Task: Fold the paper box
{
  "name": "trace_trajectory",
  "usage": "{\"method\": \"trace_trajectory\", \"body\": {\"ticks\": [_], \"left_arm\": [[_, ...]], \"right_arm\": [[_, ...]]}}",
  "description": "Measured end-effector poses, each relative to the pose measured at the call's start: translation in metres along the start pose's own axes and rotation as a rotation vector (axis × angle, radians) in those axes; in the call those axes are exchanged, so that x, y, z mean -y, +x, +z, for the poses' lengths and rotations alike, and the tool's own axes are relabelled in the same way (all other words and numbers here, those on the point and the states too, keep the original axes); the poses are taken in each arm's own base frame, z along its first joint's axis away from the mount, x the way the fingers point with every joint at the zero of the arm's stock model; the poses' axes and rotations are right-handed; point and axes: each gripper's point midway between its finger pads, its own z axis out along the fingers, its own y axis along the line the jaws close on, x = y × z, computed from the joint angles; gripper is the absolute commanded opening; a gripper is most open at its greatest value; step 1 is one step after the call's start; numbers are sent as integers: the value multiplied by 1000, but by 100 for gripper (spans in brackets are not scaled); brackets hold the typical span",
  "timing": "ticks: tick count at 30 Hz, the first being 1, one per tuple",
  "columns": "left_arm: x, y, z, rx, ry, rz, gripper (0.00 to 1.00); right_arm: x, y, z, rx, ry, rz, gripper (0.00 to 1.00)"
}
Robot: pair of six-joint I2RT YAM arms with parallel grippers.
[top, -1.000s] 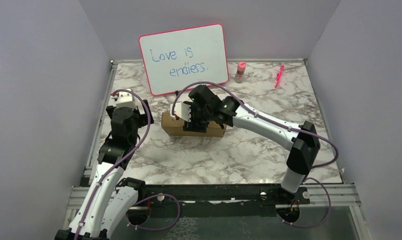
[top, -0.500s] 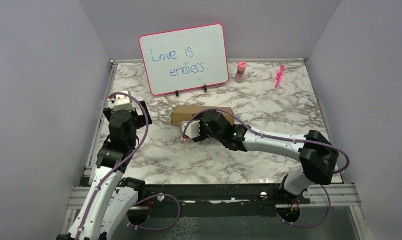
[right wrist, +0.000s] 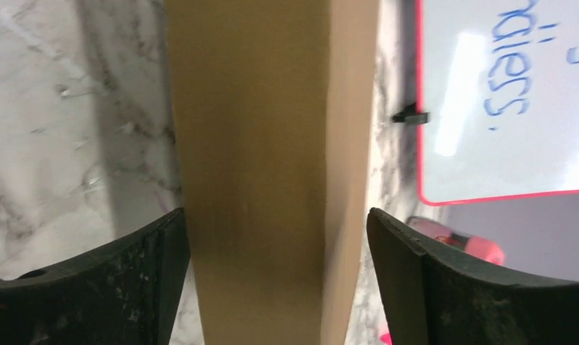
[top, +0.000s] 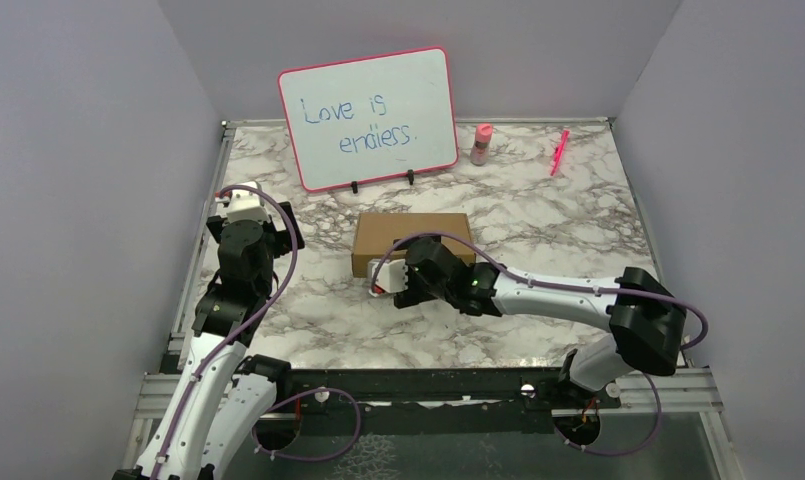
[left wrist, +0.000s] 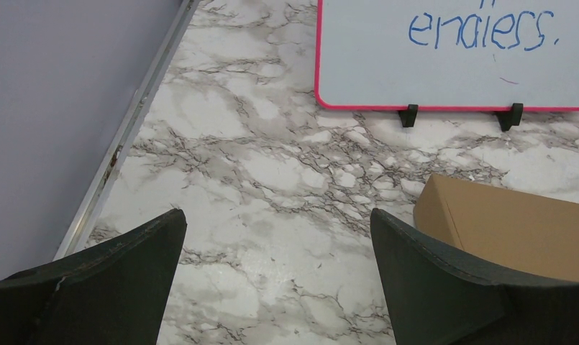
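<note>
**Right gripper [right wrist: 275, 215], fingers [right wrist: 146, 277].** Two dark pads set wide apart and clamped on nothing. The cardboard lies just beyond their tips and fills the gap as the wrist camera sees it.

**Paper box [top: 413, 238].** Plain brown corrugated cardboard, shallow and rectangular, lid face up and apparently closed. It sits tilted mid-table, in front of the whiteboard and well apart from it. The right gripper is at the middle of its near side. Whether a pad touches the side wall cannot be told.

**Left gripper [left wrist: 275, 215].** Fingers fully apart over bare marble, holding nothing. The box corner [left wrist: 513, 223] is off to its right.

**Surroundings.** White-and-grey marble-pattern table [top: 538, 215]; pink-framed handwritten whiteboard [top: 368, 110] on small black feet; small pink bottle [top: 481, 143]; pink pen [top: 559, 152].

**Handling note (judgement).** The folding looks done or nearly so, and the step in hand is letting go cleanly.
- Hold the right pads wide and draw back along the arm's own line, without brushing the side wall, since the light box would skid or twist.
- If the lid edge lifts, press down flat on top rather than pinching.
</note>
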Motion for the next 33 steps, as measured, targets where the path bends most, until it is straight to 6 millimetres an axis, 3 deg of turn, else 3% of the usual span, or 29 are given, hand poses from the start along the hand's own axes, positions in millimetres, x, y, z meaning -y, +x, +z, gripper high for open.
{"method": "trace_trajectory", "body": {"ticks": [12,18,21,26,30,33], "left_arm": [[0,0,-1,6,1,-2,99],[1,1,0,5,6,-2,99],[3,5,1,-2,17,0,99],[11,12,2,-13,63,2,99],[20,14,3,-17,114,0,99],[24,13,2,-14,139,-2,99]], "right_arm": [[-47,7,-30,-72,-267,207,100],[-49,8,-32,-95,-268,367,100],[-27,10,-26,-92,-211,489,100],[35,30,-6,-69,-40,790,100],[71,76,-7,-126,94,990,100],[93,114,-19,-161,210,1160,100]]}}
